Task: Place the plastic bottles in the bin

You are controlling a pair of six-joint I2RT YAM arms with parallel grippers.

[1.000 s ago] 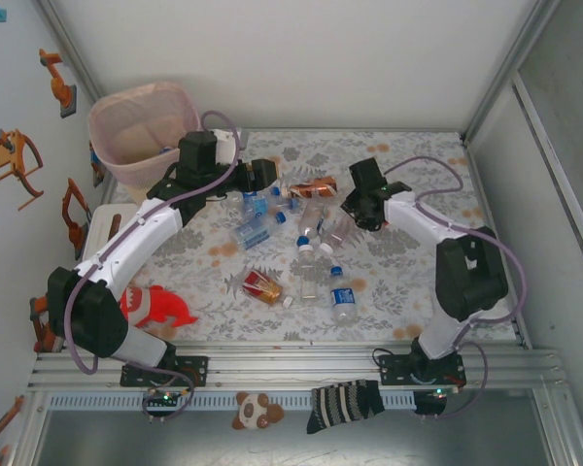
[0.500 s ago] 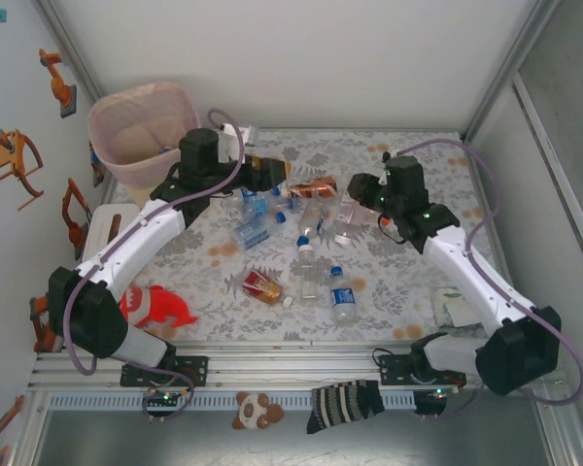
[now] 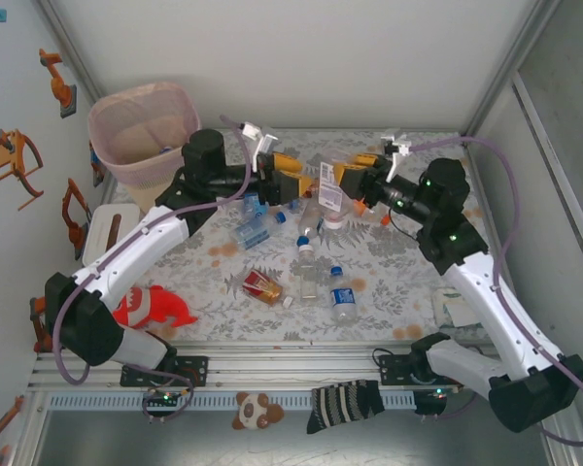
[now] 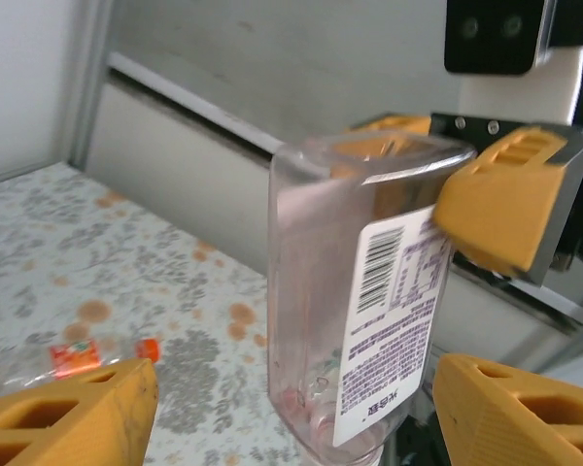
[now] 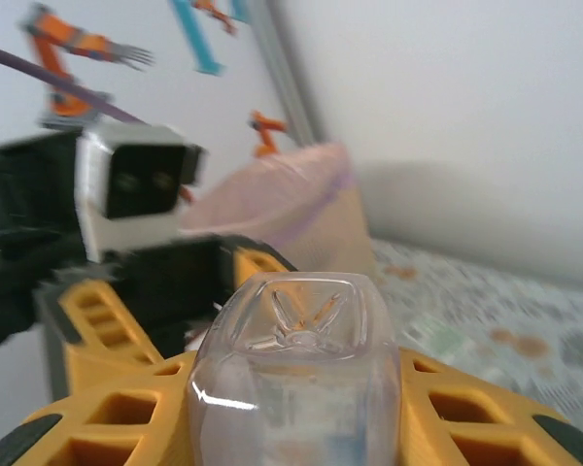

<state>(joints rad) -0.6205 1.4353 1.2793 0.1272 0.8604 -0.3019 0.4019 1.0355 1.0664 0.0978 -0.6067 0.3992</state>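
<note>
Top external view has the job only partly done, by my reckoning. Several bottles [image 3: 256, 231] lie scattered across the middle of the flowered counter [image 3: 408, 262], among them a red-labelled one [image 3: 262, 286] near the front and a blue-capped one [image 3: 343, 303] beside it. The bin [image 3: 141, 89] stands at the far left corner with its pink liner in place; whether anything lies inside I cannot tell.

One clear bottle [image 3: 327, 183] with a white label is up in the air over the clutter, well apart from the bin. The right gripper [image 3: 345, 184] has its jaws clamped on the base end, neck hanging down, and holds it out toward the left gripper [image 3: 290, 183]. From the left wrist, the bottle sits just beyond the tips of the left jaws, which stand apart and do not touch it.

It looks to me like a hand-across at its midpoint: the left arm, nearer the bin, has yet to close. This bottle and all those on the counter are left to go.
</note>
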